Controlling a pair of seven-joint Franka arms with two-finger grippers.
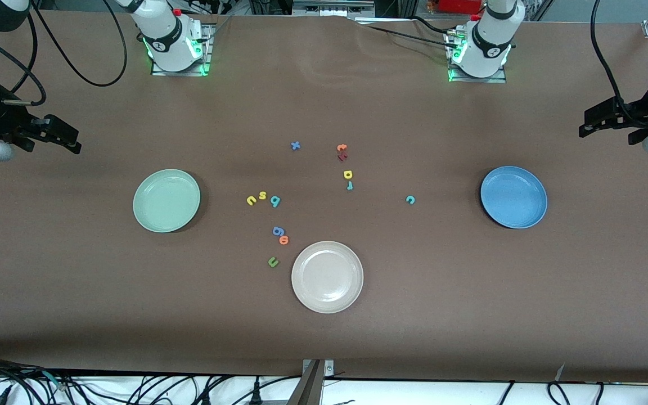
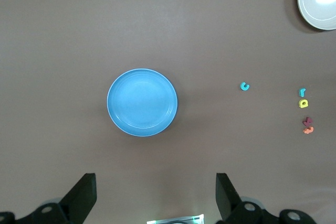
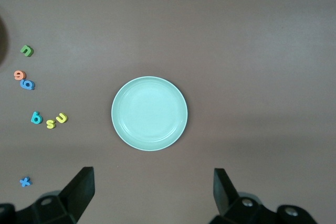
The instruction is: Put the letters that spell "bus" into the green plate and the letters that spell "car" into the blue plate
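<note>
The green plate (image 1: 166,201) lies toward the right arm's end and the blue plate (image 1: 513,197) toward the left arm's end; nothing lies in either. Beside the green plate sit the yellow u (image 1: 251,200), yellow s (image 1: 262,196) and teal b (image 1: 275,201) in a row. Mid-table lie the yellow a (image 1: 347,175) and teal r (image 1: 350,185), with the teal c (image 1: 410,199) closer to the blue plate. My right gripper (image 1: 71,139) hangs open and holds nothing, high over its table end. My left gripper (image 1: 587,124) does likewise at its own end.
A beige-white plate (image 1: 327,277) lies nearest the front camera. Close to it are a blue g (image 1: 278,230), an orange e (image 1: 284,240) and a green u (image 1: 273,262). Farther from the camera lie a blue x (image 1: 295,145), an orange t (image 1: 342,148) and a dark red letter (image 1: 342,157).
</note>
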